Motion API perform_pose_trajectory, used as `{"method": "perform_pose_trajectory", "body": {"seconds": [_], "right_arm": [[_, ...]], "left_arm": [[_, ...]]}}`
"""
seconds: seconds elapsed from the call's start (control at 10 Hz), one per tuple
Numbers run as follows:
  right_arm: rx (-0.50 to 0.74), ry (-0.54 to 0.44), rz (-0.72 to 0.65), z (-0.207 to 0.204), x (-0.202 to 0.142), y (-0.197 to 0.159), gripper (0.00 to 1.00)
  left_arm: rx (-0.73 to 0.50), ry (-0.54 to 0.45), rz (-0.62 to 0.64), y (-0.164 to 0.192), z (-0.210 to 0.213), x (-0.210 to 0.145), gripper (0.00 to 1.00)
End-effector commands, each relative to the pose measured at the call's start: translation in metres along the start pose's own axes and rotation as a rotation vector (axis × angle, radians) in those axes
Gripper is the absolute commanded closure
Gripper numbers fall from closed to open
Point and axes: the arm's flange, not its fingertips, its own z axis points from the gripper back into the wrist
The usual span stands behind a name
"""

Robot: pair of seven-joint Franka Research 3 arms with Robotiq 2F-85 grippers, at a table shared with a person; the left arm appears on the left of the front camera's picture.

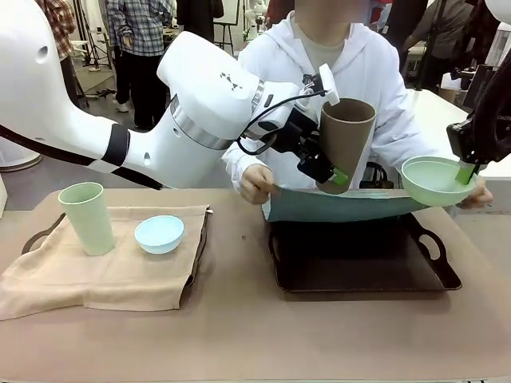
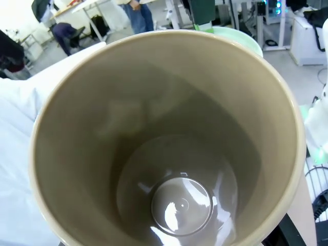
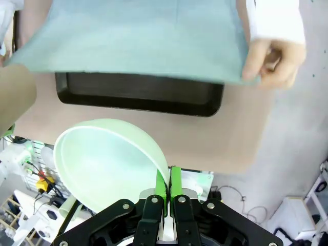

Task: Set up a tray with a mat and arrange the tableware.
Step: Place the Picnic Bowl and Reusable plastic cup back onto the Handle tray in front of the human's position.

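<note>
Left gripper [image 1: 329, 169] clamped on the brown cup [image 1: 345, 142], a tall matte handleless cylinder, held tilted in the air above the far rim of the empty dark tray [image 1: 359, 259]. Glossy inside of that cup [image 2: 169, 154] seen down its mouth, smooth tan walls, round shiny bottom. Right gripper [image 3: 168, 185] pinched tight on the thin rim of the mint green bowl [image 3: 110, 161], smooth and shallow, lifted at the right, beyond the tray's edge [image 1: 435, 179]. Teal mat [image 1: 343, 206], soft flat cloth, stretched between the person's two hands [image 1: 255, 183] over the tray's far side. On the bench [image 1: 239, 327], at left: a second tray under a rumpled beige cloth [image 1: 104, 271], carrying the upright pale green cup [image 1: 86, 217] and, just beside it, the small round light blue bowl [image 1: 159, 234].
</note>
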Motion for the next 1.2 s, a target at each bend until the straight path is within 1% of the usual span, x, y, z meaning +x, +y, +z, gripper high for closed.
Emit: {"method": "perform_pose_trajectory", "body": {"seconds": [0.0,1.1], "right_arm": [[-0.002,-0.005,-0.001,-0.0028,0.0004,-0.0001,1.00],[-0.002,-0.005,-0.001,-0.0028,0.0004,-0.0001,1.00]], "left_arm": [[-0.002,-0.003,-0.019,0.0047,0.0019,0.0068,0.78],[-0.002,-0.003,-0.019,0.0047,0.0019,0.0068,0.78]]}}
